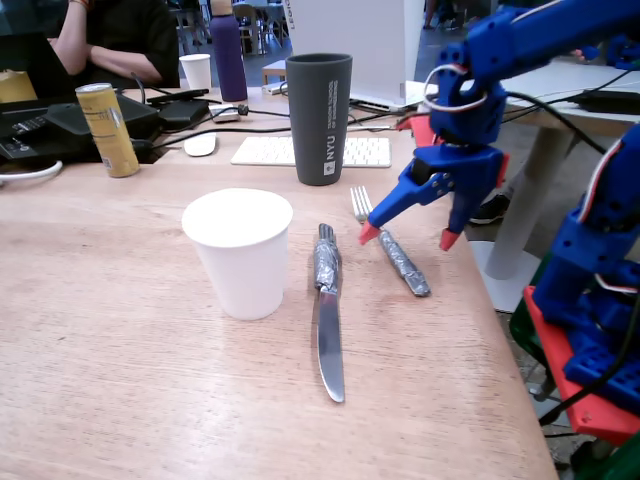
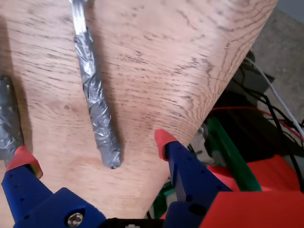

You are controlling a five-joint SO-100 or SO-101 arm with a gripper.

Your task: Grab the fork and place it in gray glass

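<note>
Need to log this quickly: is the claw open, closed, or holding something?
Claw: open, holding nothing, its fingertips straddling the fork handle.

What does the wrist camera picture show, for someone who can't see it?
An open blue gripper with red fingertips hovers over a fork's gray-taped handle lying on the wooden table. Another taped handle shows at left.

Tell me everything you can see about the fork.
The fork is small, of silver metal, with its handle wrapped in crinkled gray tape; the tines look like four. It lies flat on the wooden table, tines toward the gray glass, handle toward the table's near right edge in the fixed view. It is right of the knife and apart from it. The open gripper hangs over the handle, one tip on each side; contact cannot be told.
</note>
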